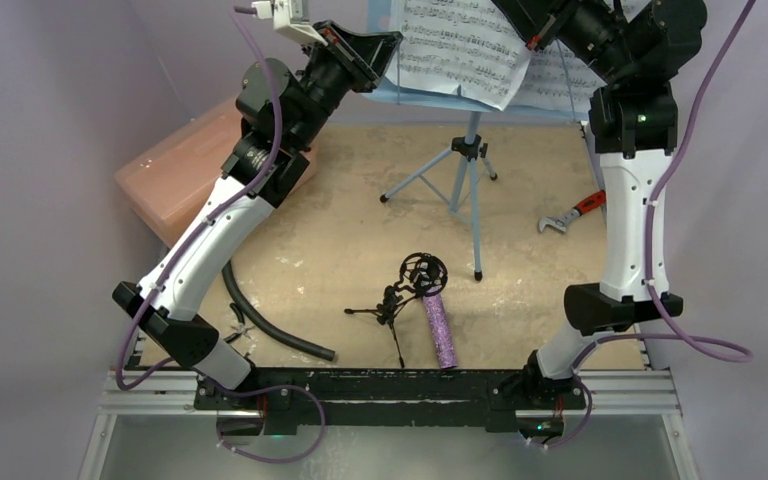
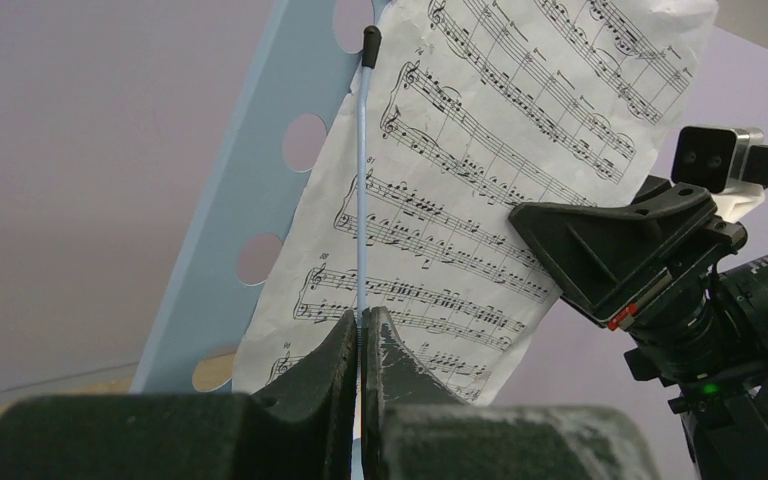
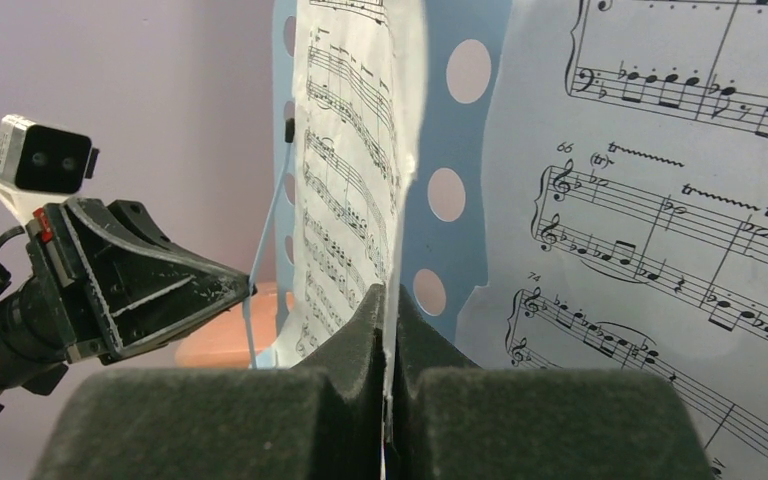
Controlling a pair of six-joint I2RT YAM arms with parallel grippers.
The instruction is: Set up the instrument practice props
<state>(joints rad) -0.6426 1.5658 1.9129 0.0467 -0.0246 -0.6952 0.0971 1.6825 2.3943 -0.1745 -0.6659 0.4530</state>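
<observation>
The light blue music stand [image 1: 471, 170] stands on its tripod at the back centre. My left gripper [image 2: 361, 318] is shut on the stand's thin blue page-holder wire [image 2: 361, 190], which has a black tip and crosses a white sheet-music page [image 2: 480, 170]. My right gripper [image 3: 388, 295] is shut on the edge of that curled page [image 3: 355, 150]. A second page [image 3: 660, 200] lies flat on the stand's perforated desk [image 3: 460, 130]. The glittery purple microphone [image 1: 440, 330] lies on the table beside the small black mic stand [image 1: 410, 285], which is upright.
A pink translucent box [image 1: 185, 170] sits at the left behind my left arm. A black curved hose [image 1: 270, 322] lies at the near left. A red-handled wrench [image 1: 572, 213] lies at the right. Both grippers [image 1: 380, 45] [image 1: 520, 20] are raised at the stand's desk.
</observation>
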